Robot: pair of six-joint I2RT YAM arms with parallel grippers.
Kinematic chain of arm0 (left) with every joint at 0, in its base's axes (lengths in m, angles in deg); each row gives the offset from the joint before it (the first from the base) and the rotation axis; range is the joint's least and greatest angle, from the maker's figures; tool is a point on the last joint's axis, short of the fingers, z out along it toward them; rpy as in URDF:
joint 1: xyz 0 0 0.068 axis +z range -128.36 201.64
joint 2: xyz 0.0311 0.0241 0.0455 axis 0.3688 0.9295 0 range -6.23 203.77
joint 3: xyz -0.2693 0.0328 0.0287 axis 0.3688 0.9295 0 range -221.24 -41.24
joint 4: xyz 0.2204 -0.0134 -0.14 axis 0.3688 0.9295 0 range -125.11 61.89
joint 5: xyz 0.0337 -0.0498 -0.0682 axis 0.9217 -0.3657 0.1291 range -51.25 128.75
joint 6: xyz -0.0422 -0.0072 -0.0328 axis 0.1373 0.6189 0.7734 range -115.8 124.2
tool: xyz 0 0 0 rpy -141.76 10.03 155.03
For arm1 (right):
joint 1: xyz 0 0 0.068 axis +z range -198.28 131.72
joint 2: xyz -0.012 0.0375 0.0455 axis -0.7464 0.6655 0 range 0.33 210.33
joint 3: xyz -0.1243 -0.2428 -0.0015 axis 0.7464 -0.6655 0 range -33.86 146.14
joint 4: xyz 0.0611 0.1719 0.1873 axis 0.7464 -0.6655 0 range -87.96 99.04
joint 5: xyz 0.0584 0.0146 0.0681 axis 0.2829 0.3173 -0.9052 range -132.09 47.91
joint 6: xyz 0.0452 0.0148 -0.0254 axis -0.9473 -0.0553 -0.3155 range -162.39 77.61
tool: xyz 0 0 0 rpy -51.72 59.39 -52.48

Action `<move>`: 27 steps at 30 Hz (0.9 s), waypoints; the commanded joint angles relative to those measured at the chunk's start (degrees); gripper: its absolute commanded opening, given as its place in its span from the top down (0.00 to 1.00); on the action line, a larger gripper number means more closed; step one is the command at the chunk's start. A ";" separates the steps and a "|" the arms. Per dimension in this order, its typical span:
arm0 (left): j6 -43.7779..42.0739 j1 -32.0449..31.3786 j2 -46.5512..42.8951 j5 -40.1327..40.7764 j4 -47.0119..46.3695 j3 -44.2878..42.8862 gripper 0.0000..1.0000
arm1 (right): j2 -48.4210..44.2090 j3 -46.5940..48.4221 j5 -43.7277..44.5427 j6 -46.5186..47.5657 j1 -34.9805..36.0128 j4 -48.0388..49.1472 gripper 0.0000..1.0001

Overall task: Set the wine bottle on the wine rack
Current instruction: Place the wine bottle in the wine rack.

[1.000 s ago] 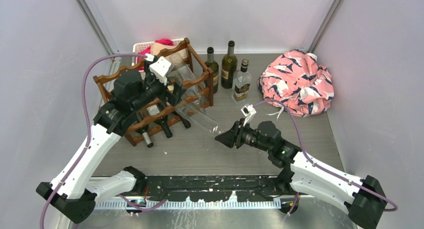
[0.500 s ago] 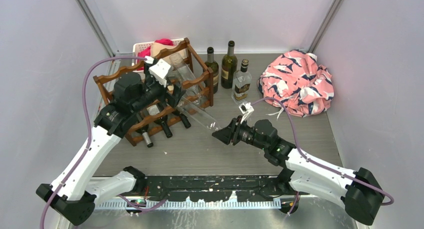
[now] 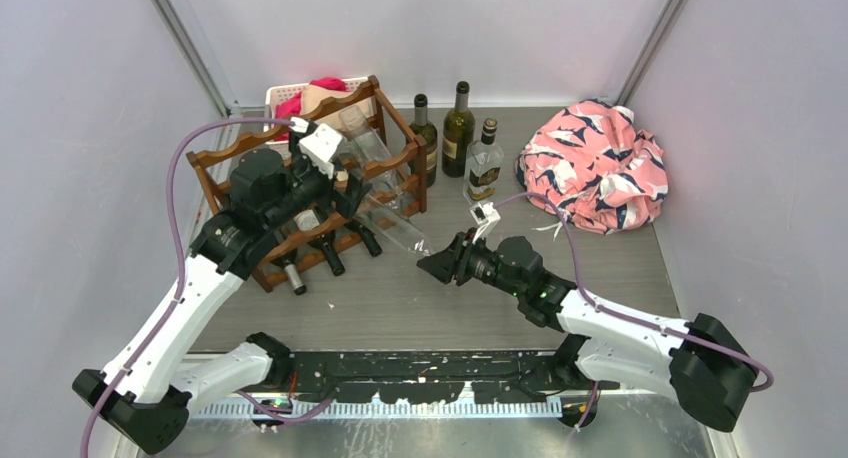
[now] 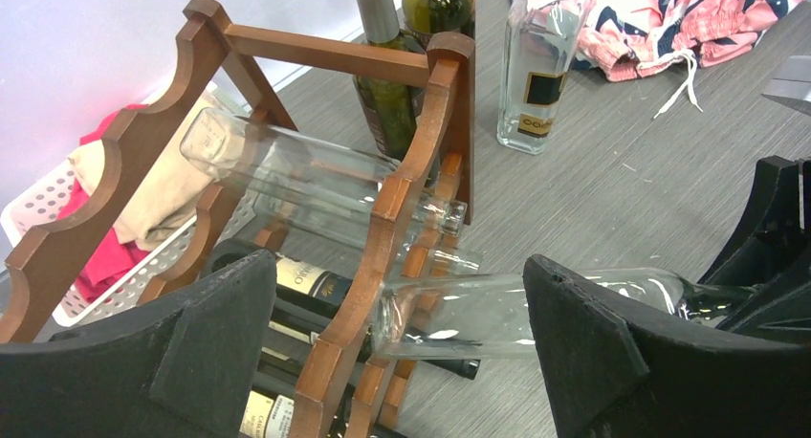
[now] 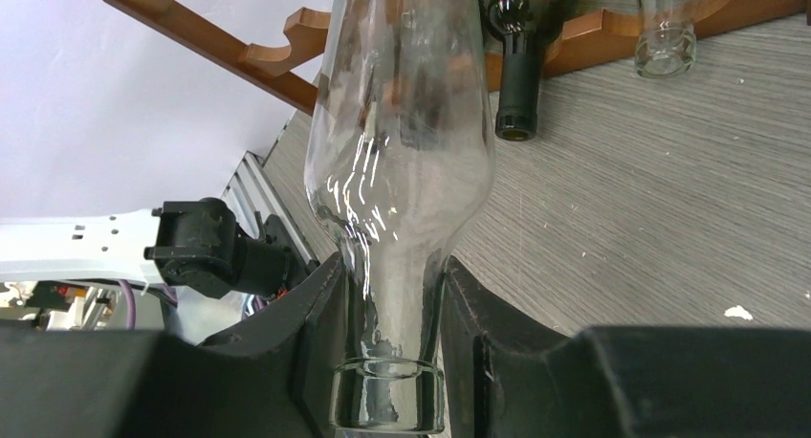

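Looked down from high above and behind both arm bases toward the back wall, taking in the whole table with the wine rack at far left. Peered from the left wrist, close, between its own fingers, across the rack's rails toward the table's far right. Stared from the right wrist, very near, along the clear wine bottle from its neck end back toward the rack, sharing rails and bottle with both other views.

Clad in white shells on the long links of the left arm and right arm, black at every joint housing. Trailed by a purple cable apiece. Capped with white camera blocks; tipped with matte black, grainy fingers.
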 commanded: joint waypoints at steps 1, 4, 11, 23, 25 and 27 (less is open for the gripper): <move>0.03 0.45 -1.34 -0.36 -4.70 0.33 0.00 | 1.05 1.84 2.17 0.05 0.48 13.61 0.99; -0.03 0.45 -1.47 -0.27 -4.90 0.73 0.00 | 2.59 2.04 2.59 0.03 0.78 15.38 0.99; -0.30 0.45 -1.72 0.11 -5.45 1.52 0.00 | 5.79 2.75 3.35 0.26 1.70 18.51 0.99; -0.16 0.45 -2.09 0.17 -6.32 2.56 0.00 | 11.44 3.90 7.74 1.66 5.73 23.73 0.99; -0.16 0.45 -2.16 0.27 -6.50 2.71 0.00 | 12.09 4.19 8.46 2.04 6.30 24.24 0.99; -0.08 0.45 -2.18 0.29 -6.67 2.84 0.00 | 12.54 4.49 9.46 2.73 6.80 24.28 0.99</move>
